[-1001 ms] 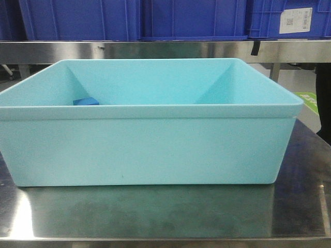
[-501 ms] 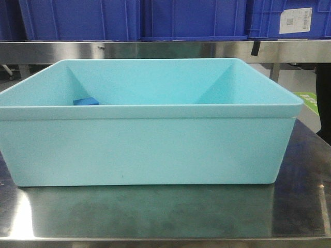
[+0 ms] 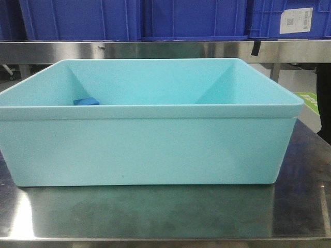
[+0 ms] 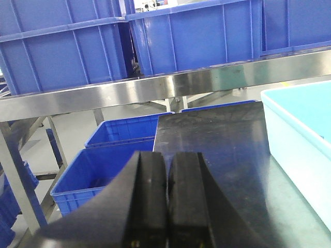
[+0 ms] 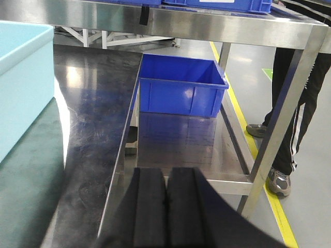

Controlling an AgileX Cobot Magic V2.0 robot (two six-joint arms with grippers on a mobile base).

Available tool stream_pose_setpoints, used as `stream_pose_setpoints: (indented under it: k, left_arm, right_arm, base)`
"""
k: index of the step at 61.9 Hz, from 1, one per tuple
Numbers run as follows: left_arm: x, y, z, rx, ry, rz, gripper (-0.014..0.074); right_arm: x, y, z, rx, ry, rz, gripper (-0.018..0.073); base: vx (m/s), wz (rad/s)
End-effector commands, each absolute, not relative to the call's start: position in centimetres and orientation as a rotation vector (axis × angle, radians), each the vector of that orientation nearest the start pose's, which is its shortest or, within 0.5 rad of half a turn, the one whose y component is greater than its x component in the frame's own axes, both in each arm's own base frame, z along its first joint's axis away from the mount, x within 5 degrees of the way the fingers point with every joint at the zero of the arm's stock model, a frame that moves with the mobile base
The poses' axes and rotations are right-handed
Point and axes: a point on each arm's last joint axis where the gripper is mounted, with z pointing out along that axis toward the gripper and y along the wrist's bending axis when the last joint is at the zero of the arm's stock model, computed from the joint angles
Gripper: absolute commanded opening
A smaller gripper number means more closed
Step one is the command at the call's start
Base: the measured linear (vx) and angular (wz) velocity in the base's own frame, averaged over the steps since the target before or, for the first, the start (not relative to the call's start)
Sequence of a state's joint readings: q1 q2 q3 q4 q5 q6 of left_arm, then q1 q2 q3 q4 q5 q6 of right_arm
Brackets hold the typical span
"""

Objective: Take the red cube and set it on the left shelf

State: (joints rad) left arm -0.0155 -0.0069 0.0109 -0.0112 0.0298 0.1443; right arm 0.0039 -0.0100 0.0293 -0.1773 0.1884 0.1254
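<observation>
Nothing has moved: your left fingers [image 4: 152, 206] and right fingers [image 5: 150, 206], pressed together, flank the bin [image 3: 155, 150], red cube unseen.

The left gripper [image 4: 166, 155] is matte black. It has two flat, slab-like fingers [image 4: 152, 196] with squared tips and only a thin dark seam between them. Their outer sides flare in a smooth curve toward the wrist, with a dull grey sheen on the curve. The right gripper [image 5: 166, 173] is of the same build: black, square-tipped slabs that widen wristward into a broad black base.
</observation>
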Motion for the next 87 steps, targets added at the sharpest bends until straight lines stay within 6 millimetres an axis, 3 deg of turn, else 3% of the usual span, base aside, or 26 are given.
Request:
stream_pose_setpoints:
  k: [1, 13, 24, 44, 55, 64, 79, 87]
  left_arm:
    - [5.7, -0.1, 20.8, 0.108, 1.449, 0.089, 0.0106]
    - [5.7, -0.1, 20.8, 0.108, 1.449, 0.089, 0.0106]
    - [5.7, -0.1, 20.8, 0.108, 1.449, 0.089, 0.0106]
    - [5.7, -0.1, 20.8, 0.108, 1.449, 0.089, 0.0106]
    - [5.7, -0.1, 20.8, 0.108, 1.449, 0.089, 0.0106]
    - [5.7, -0.1, 20.8, 0.108, 1.449, 0.089, 0.0106]
    - [5.7, -0.1, 20.8, 0.108, 1.449, 0.089, 0.0106]
    - [5.7, -0.1, 20.8, 0.108, 1.449, 0.089, 0.0106]
  right_arm:
    - [5.4, -0.2, 20.6, -0.066, 1.544, -0.103, 0.0057]
    - [5.4, 0.0, 21.3, -0.088, 1.465, -0.103, 0.0057]
    - [5.7, 0.1, 23.4, -0.056, 1.414, -0.041, 0.0057]
    - [9.2, 0.1, 32.5, -0.024, 1.411, -0.003, 0.0057]
    - [11.8, 0.3, 36.1, -0.039, 1.345, 0.012, 0.0057]
    - [13.5, 0.4, 37.0, -0.037, 1.345, 0.029, 0.0057]
    - [17.4, 0.3, 36.7, 0.193, 1.652, 0.193, 0.0066]
    - [19.8, 2.1, 37.6, 0.126, 1.699, 0.249, 0.0160]
  base:
    - [0.00, 0.00]
    - [0.00, 0.00]
    - [0.00, 0.00]
    - [0.00, 0.00]
    - [0.00, 0.00]
    - [0.00, 0.00]
    - [0.00, 0.00]
    - [0.02, -0.15]
